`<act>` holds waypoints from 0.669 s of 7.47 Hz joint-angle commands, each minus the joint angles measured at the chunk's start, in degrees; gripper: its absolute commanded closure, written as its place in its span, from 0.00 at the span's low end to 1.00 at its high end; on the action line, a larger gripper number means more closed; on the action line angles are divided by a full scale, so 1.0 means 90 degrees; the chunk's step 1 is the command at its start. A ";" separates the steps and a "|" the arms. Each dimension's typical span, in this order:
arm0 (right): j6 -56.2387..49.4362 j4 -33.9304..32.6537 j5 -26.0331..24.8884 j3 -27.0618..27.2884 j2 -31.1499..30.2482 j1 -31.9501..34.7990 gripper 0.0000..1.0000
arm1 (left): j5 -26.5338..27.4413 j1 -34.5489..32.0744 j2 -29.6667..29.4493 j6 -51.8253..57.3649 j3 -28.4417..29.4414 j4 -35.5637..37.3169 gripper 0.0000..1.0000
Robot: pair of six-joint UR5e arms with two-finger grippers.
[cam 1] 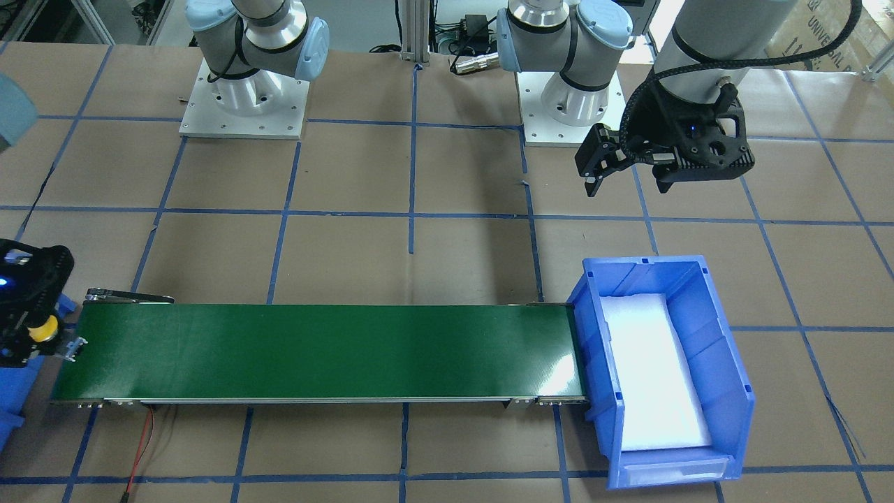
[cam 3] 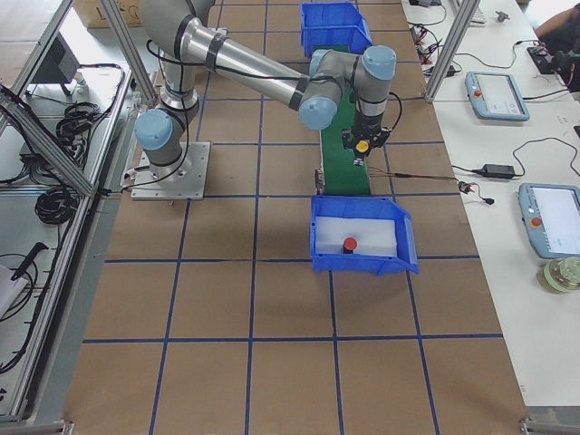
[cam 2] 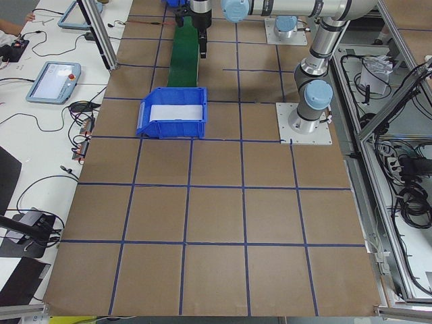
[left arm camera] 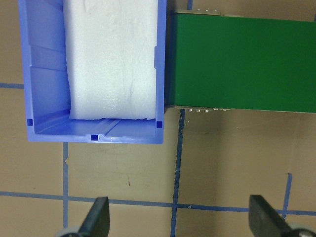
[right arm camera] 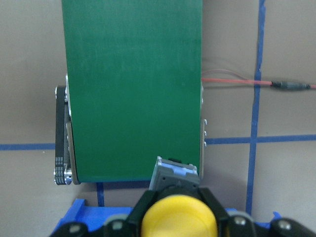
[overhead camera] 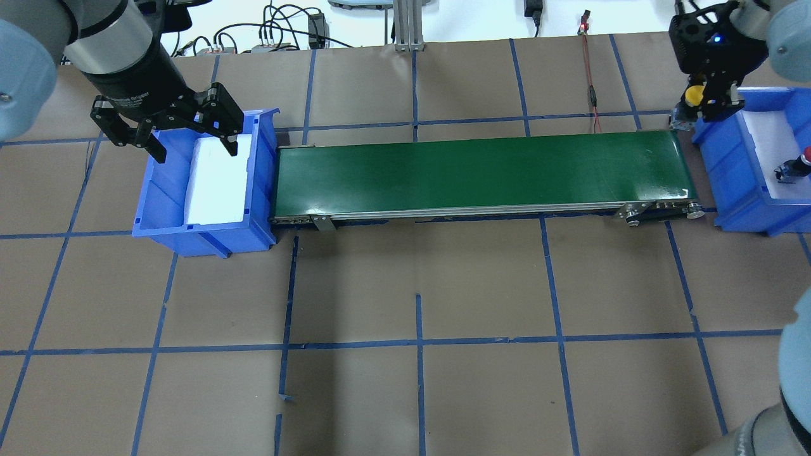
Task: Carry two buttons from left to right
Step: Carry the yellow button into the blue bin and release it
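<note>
One red button (cam 3: pixel 349 245) sits nearest when the table is read from the robot's right end. It rests on the white foam inside the right bin (cam 3: pixel 362 261), its red cap showing above its dark body, though whether it stands truly upright or leans cannot be told. Just beyond that bin, the right arm reaches far out from its base, forearm stretched over the table and wrist bent so that the right gripper (cam 3: pixel 362 149) points down at the belt's right end. Its fingers (right arm camera: pixel 143 207) are clamped on either side of the yellow button (right arm camera: pixel 180 218), just under the cap. That button is held with its long axis roughly vertical, yellow cap up toward the wrist and grey body down. In the right wrist view the body's lower end shows over the very edge of the green conveyor belt (overhead camera: pixel 481 177), at the end next to the right bin. The belt runs lengthwise across the table to the left bin (overhead camera: pixel 158 190), which sits just beside its far end and holds a white foam pad (overhead camera: pixel 218 183). Farthest off, the left arm comes down from above with the left gripper (overhead camera: pixel 194 152) pointing downward, high over that bin. Its two fingertips (left arm camera: pixel 98 219) are spread wide apart with only air between them.
</note>
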 commanded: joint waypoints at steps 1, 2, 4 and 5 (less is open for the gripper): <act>-0.0482 0.0454 0.0097 -0.0517 -0.0003 -0.0740 0.96 | -0.0006 0.0000 -0.0015 -0.0010 0.0019 0.0015 0.00; -0.0811 0.0446 0.0088 -0.0567 -0.0003 -0.1053 0.96 | -0.0006 0.0000 -0.0006 0.0000 0.0010 0.0006 0.00; -0.1543 0.0368 0.0272 -0.0470 0.0124 -0.1533 0.96 | -0.0006 -0.0019 0.0004 0.0000 -0.0010 -0.0023 0.00; -0.1595 0.0310 0.0293 -0.0469 0.0376 -0.1573 0.96 | -0.0006 -0.0029 0.0014 0.0000 -0.0087 -0.0033 0.00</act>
